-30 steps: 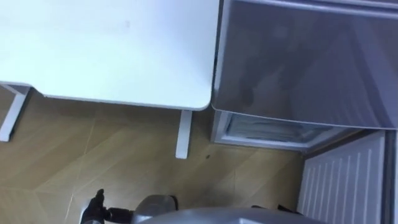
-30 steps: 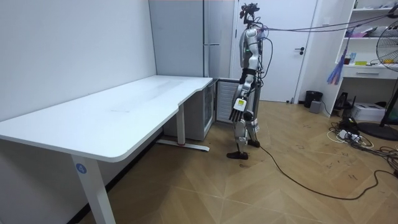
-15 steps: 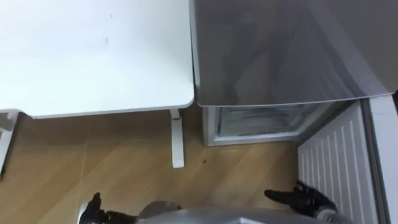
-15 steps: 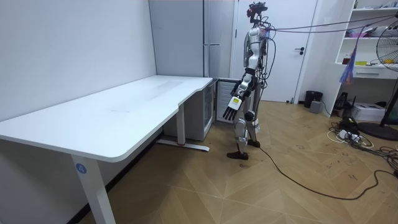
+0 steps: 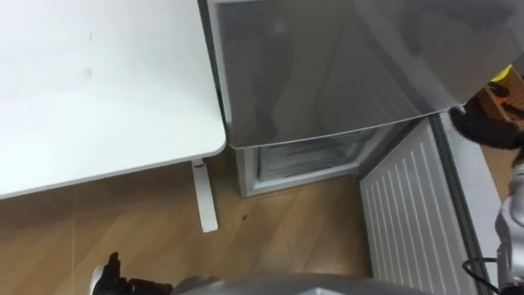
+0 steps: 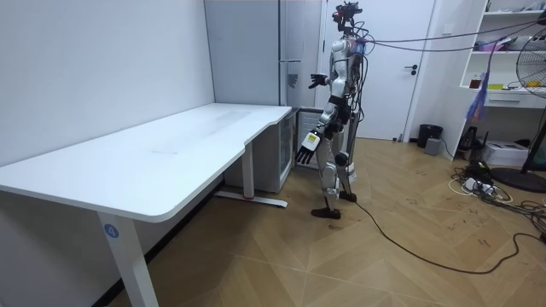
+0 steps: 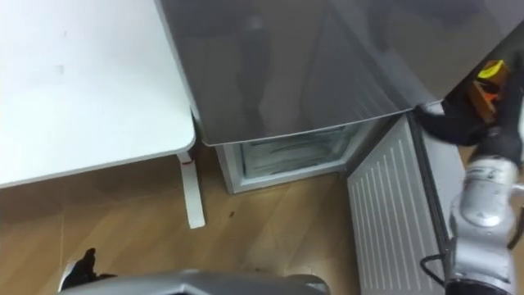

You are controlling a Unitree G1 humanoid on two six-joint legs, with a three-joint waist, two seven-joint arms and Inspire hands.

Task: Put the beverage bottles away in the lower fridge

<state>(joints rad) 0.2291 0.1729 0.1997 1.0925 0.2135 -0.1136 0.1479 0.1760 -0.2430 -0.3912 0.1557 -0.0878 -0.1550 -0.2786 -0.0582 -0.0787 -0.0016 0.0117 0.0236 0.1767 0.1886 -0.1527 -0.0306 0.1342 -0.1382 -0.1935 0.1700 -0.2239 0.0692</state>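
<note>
While your robot stands on the wood floor [image 6: 401, 256] at the end of the white table [image 5: 98, 82], facing the tall grey fridge [image 6: 247, 51], you can see the lower fridge [image 5: 303, 156] open. Its door [image 5: 409, 213] is swung out to the robot's right, with the ribbed white inside turned up toward the head camera. The pale compartment shows just beneath the grey upper door [image 5: 327, 65]. Your right hand [image 7: 446, 123] is raised in front of the fridge, above the far corner of the open door, with its fingers stretched out and nothing in them. A small yellow and orange patch sits just beside it, and you cannot tell what that is. Your left hand [image 5: 115, 283] hangs low at the robot's side over the floor, near the table leg [image 5: 205, 197], with its fingers straight, loose and empty. Where the drinks are you cannot tell from these views.
</note>
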